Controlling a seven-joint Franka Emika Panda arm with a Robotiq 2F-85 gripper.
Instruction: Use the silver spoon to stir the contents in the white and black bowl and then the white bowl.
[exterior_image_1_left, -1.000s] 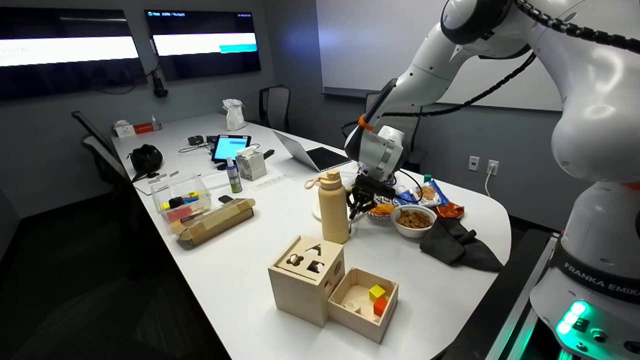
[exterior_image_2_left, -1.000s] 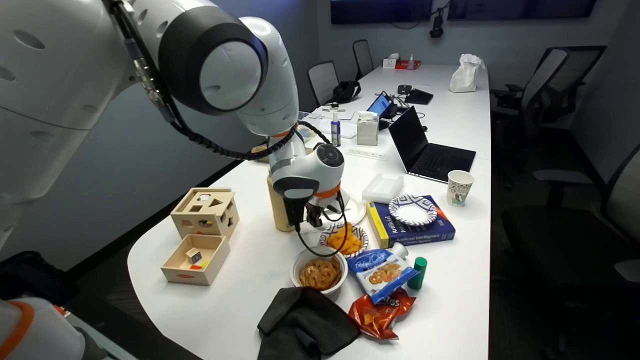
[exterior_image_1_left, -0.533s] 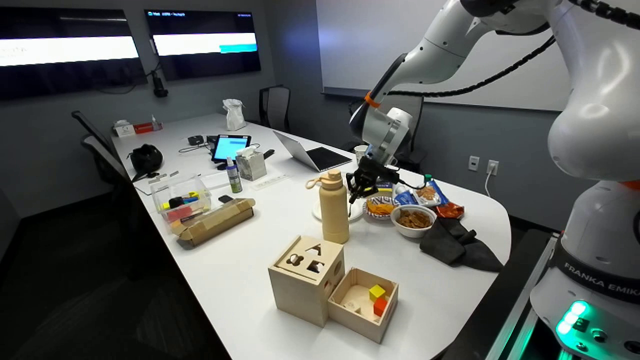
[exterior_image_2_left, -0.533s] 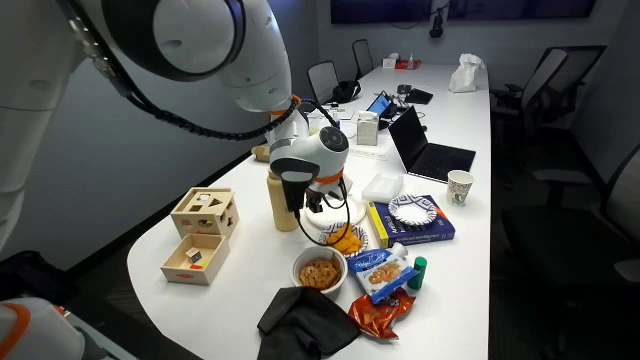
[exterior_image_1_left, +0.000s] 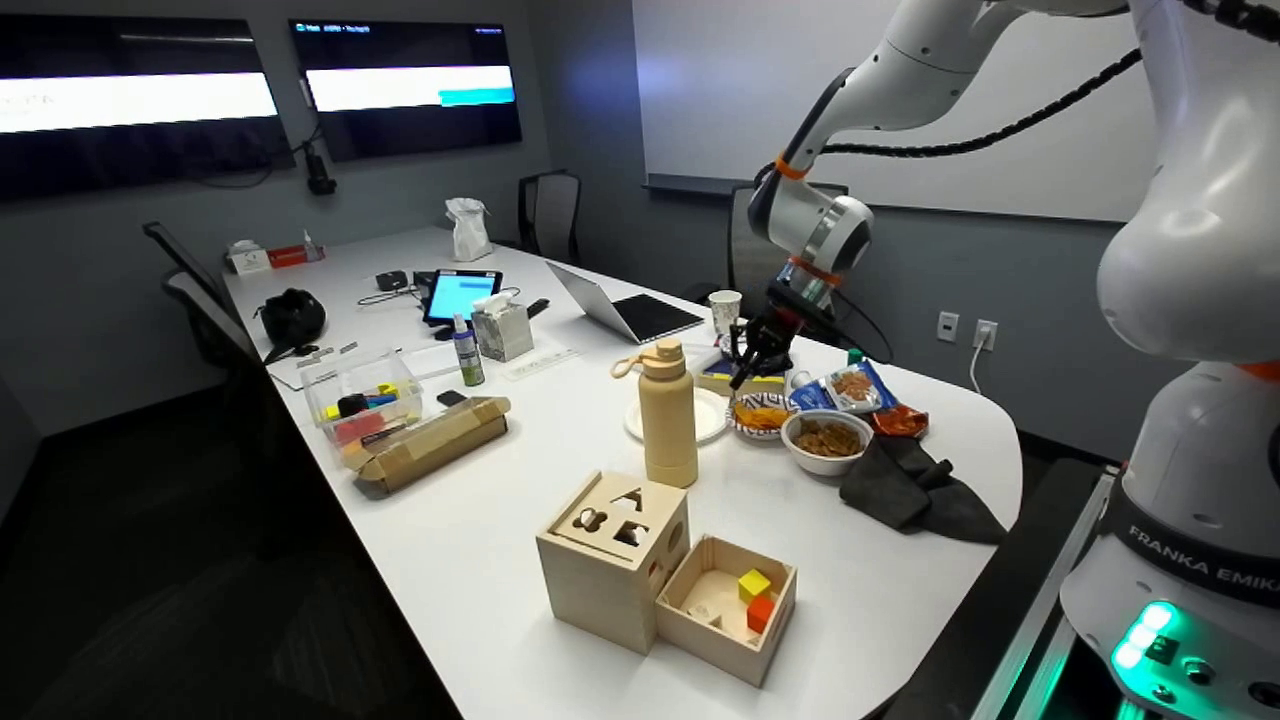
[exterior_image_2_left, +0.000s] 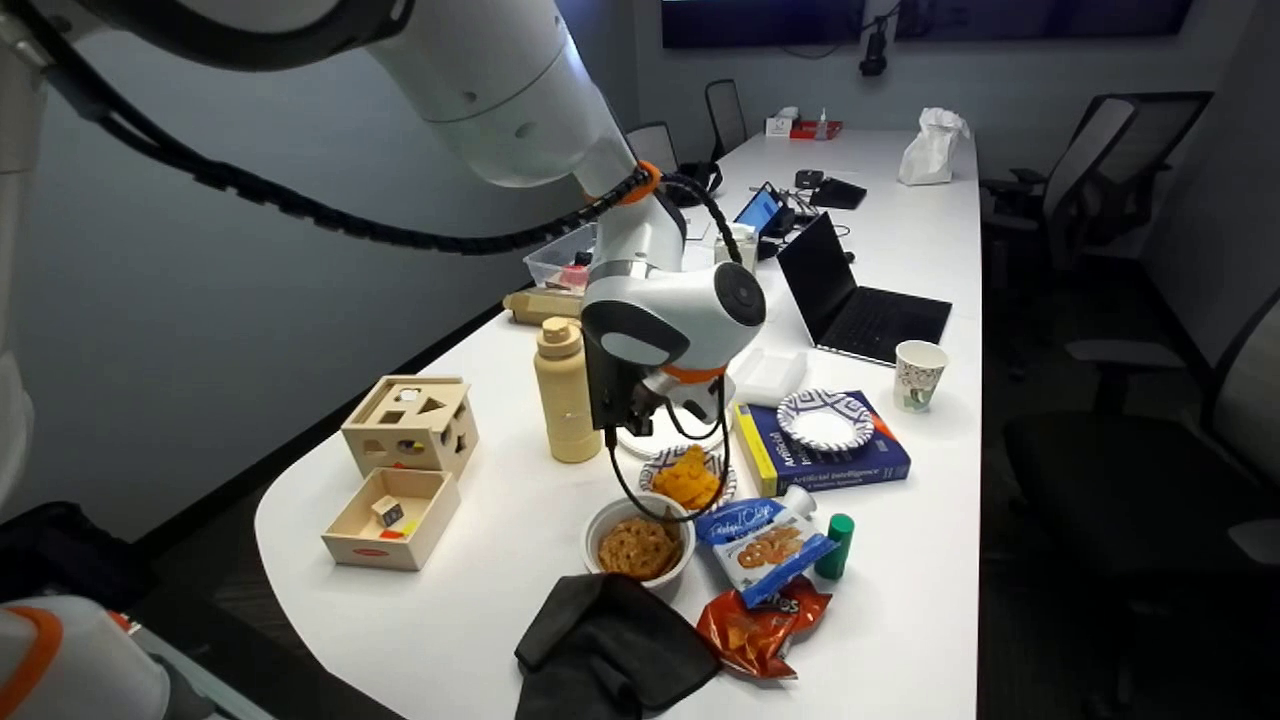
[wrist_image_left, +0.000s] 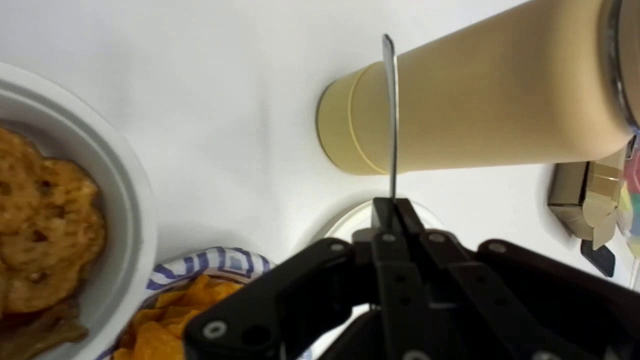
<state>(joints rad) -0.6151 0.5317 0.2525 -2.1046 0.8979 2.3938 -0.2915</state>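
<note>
My gripper is shut on the silver spoon, whose thin shaft sticks out past the fingertips in the wrist view. In the exterior views the gripper hangs above the table near the white plates; the spoon is too small to make out there. The white and black bowl is white with a dark zigzag pattern and holds orange chips. It stands close beside the gripper. The white bowl holds brown crisps and stands beside the patterned bowl.
A tan bottle stands near the gripper. White plates lie below. A blue book bears a patterned bowl. Snack bags, a black cloth and wooden boxes are around.
My gripper has moved up from beside the bottle and toward the patterned bowl's side, and the wrist has tilted. The bowls and other things have not moved.
</note>
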